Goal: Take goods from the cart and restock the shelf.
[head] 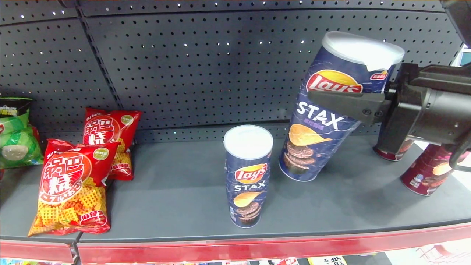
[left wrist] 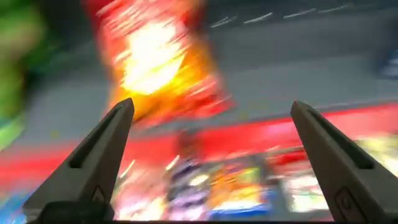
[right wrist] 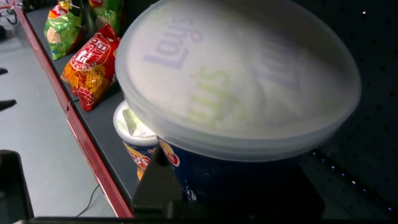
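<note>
A dark blue chips can (head: 248, 176) with a white lid stands upright mid-shelf, near the front edge. My right gripper (head: 331, 100) is shut on a second, matching blue can (head: 320, 147), just to its right. That can is tilted, with its lid leaning right and its lower rim close to the grey shelf board (head: 176, 191). In the right wrist view the held can's lid (right wrist: 236, 81) looms large, one finger (right wrist: 155, 186) shows on its side, and the standing can (right wrist: 138, 140) sits below. My left gripper (left wrist: 211, 124) is open in front of a blurred red snack bag (left wrist: 155, 56).
Two red snack bags (head: 73, 191) (head: 110, 141) lie at the shelf's left, with a green bag (head: 14, 141) beyond them. Dark red cans (head: 427, 176) (head: 393, 151) stand at the right. A perforated back panel (head: 206, 73) closes the rear. The shelf's front lip (head: 257, 246) is red.
</note>
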Motion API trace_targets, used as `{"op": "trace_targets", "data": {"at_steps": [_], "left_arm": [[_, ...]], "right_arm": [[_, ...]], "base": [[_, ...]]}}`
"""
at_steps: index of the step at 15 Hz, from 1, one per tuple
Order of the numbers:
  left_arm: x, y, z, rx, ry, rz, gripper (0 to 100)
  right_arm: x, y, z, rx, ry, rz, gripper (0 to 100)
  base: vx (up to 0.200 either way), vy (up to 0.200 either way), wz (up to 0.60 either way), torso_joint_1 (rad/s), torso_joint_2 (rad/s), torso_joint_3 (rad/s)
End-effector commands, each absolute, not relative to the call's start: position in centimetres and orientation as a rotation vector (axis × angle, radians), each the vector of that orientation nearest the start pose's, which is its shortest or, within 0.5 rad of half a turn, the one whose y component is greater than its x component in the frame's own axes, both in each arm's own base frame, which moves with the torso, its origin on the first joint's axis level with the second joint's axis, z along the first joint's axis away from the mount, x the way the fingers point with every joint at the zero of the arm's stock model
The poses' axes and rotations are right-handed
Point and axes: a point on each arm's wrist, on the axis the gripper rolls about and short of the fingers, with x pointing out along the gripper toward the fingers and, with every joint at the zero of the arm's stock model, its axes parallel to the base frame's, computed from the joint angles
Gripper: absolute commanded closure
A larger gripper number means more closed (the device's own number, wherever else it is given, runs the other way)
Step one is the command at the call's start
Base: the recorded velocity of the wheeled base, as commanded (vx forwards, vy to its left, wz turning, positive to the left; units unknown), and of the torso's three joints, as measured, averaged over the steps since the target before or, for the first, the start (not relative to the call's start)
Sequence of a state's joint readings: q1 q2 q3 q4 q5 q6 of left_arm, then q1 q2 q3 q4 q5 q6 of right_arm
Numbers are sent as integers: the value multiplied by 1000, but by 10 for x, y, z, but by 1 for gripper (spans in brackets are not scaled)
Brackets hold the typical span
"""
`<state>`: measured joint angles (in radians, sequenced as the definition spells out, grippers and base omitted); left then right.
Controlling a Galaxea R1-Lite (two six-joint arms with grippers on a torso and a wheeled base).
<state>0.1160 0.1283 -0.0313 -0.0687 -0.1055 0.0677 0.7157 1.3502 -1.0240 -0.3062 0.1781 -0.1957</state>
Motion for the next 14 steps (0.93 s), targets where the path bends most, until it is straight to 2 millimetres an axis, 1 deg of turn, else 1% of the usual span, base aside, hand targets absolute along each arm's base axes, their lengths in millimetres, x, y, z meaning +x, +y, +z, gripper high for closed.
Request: {"op": "trace_targets", "data": {"at_steps": [1, 4, 7, 14], "left_arm": [[-16, -2, 77, 57, 115, 94, 0], [-15, -1, 77, -12, 99, 141, 0], [-15, -2, 77, -24, 99, 94, 0], [-15, -2, 77, -25, 99, 94, 0]], "right_arm": [[168, 151, 308, -187, -74, 893, 100], [169, 148, 307, -188, -70, 881, 100], [170, 147, 303, -186, -54, 874, 100], [170, 146, 304, -166, -50, 871, 100]], "base": [[0, 0, 0, 0, 0, 0], [0, 0, 0, 0, 0, 0], [0, 0, 0, 0, 0, 0], [0, 0, 0, 0, 0, 0]]}}
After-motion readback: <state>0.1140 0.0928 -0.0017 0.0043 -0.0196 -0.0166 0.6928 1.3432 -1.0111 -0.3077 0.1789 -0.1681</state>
